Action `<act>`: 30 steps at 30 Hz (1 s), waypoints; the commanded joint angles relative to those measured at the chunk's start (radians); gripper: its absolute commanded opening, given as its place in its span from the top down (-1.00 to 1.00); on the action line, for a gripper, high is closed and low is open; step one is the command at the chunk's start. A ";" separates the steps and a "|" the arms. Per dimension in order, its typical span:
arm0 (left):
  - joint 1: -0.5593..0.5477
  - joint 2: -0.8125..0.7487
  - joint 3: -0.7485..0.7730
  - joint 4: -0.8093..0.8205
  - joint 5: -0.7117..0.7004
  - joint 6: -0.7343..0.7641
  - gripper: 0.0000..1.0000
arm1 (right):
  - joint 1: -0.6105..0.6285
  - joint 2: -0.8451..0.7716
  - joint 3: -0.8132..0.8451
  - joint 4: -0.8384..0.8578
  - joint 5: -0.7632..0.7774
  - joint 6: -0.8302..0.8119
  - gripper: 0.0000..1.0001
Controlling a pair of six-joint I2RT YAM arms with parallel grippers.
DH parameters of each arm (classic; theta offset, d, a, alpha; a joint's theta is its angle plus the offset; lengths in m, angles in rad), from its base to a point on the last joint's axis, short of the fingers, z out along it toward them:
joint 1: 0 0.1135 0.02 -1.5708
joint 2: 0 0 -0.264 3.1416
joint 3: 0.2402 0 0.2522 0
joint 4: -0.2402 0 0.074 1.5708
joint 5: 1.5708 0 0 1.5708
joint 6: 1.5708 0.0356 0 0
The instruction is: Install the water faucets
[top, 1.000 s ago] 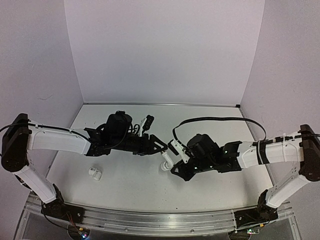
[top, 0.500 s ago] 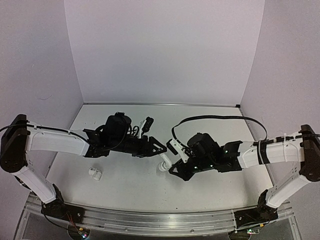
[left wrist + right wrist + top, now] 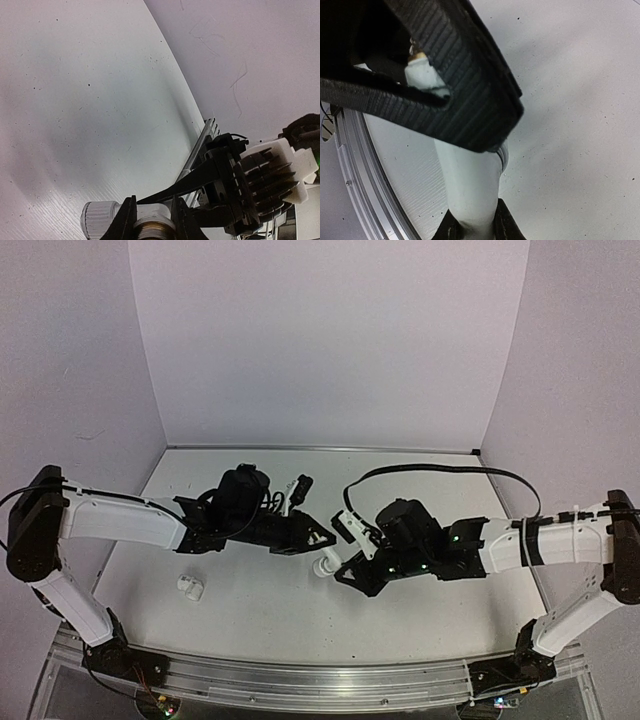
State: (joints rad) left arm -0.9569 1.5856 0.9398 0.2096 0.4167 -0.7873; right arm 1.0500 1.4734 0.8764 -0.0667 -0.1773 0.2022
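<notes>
On the left of the white worktop [image 3: 260, 610], the small white elbow fitting [image 3: 190, 587] lies by itself, close to the near edge and just in front of the left arm's forearm. It is well apart from both end effectors and nothing touches it.

The left arm reaches in from the left side, stretched low across the worktop toward the middle. The left end effector [image 3: 322, 540] is closed, and its wrist view shows what it has hold of: the two black fingers [image 3: 125, 222] pinch the tap [image 3: 470, 185] at its white collar, right at the metal threaded end [image 3: 152, 231]. The ribbed round knob [image 3: 96, 218] sticks out just to one side of those fingers. The colour of the knob's centre cannot be made out.

The tap is above the middle of the worktop, between the two end effectors, and is held from both sides. It is raised well off the surface.

The right end effector [image 3: 342, 568] is also closed. Its ribbed black pads [image 3: 470, 100] clamp the white body of the tap, which runs from them up to the left arm's fingertips. The right arm comes in low from the right side, and a black cable [image 3: 430, 473] arcs over it.
</notes>
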 commanded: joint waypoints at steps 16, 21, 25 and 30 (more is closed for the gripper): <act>0.026 -0.048 0.056 0.207 -0.044 -0.233 1.00 | 0.002 -0.214 -0.236 0.487 0.094 0.172 -0.97; 0.040 -0.044 0.029 0.381 -0.017 -0.383 1.00 | 0.003 -0.207 -0.270 0.669 0.115 0.158 -0.97; 0.039 -0.057 -0.014 0.525 -0.046 -0.477 1.00 | 0.002 -0.221 -0.265 0.739 0.061 0.156 -0.96; 0.044 -0.050 -0.018 0.545 -0.056 -0.517 1.00 | 0.003 -0.199 -0.284 0.872 0.099 0.148 -0.83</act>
State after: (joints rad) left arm -0.9180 1.5735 0.9236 0.6176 0.3640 -1.2257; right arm 1.0500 1.2785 0.5991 0.6288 -0.0990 0.3610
